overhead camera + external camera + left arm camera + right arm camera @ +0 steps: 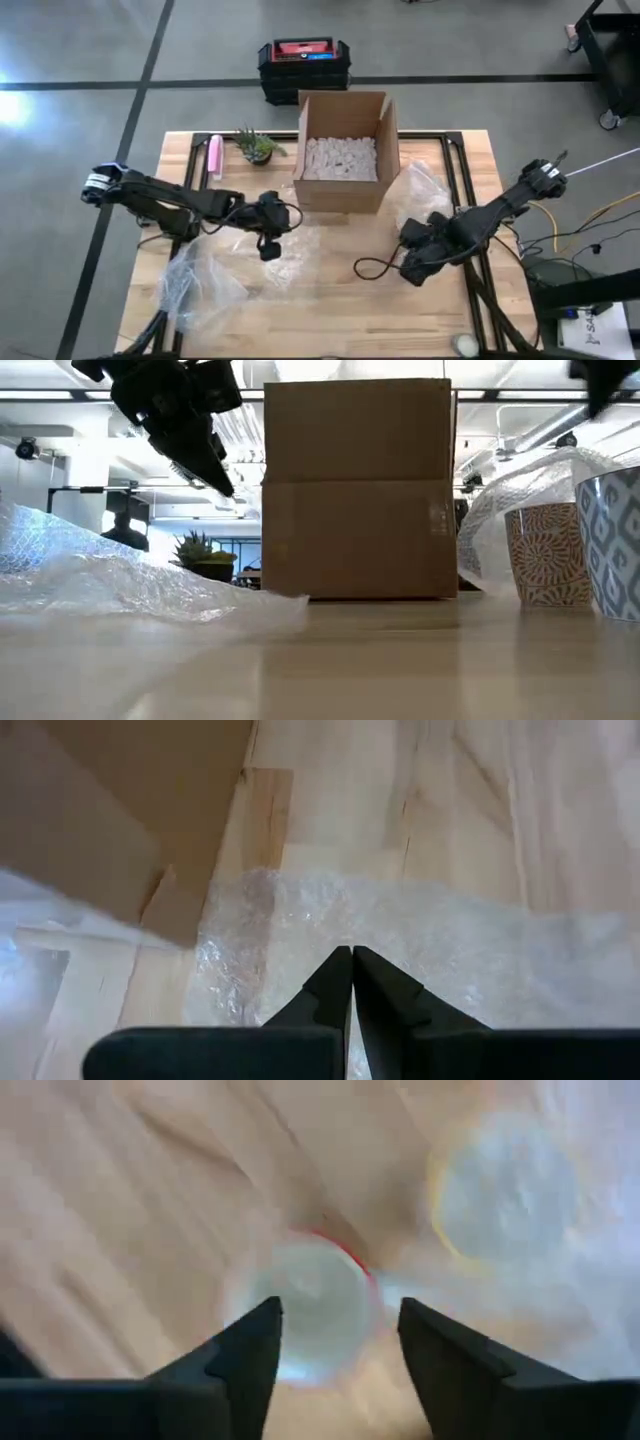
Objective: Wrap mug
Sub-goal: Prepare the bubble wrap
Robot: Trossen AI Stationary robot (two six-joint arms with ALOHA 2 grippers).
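Grey concrete floor surrounds a light wooden desk (330, 290) in the high view, with a black-and-red case (303, 66) on the floor at the upper centre of the frame. An open cardboard box (342, 150) holding white packing material stands at the desk's upper centre. A small potted plant (256, 146) and a pink object (214, 155) lie to its left.

Left end effector (269, 247) sits left of centre, below the box, over a sheet of bubble wrap (215, 270) that spreads toward the lower left. Its fingers (335, 982) are pressed together; whether they pinch the wrap cannot be told.

Right end effector (409, 262) sits right of centre. Its fingers (245, 1342) stand wide apart, holding nothing, above a blurred round mug rim (310, 1305). In the low view, two patterned mugs stand at the right edge: a brown mug (541, 555) and a blue-and-white mug (612, 540). More bubble wrap (420, 190) lies behind them, beside the box.
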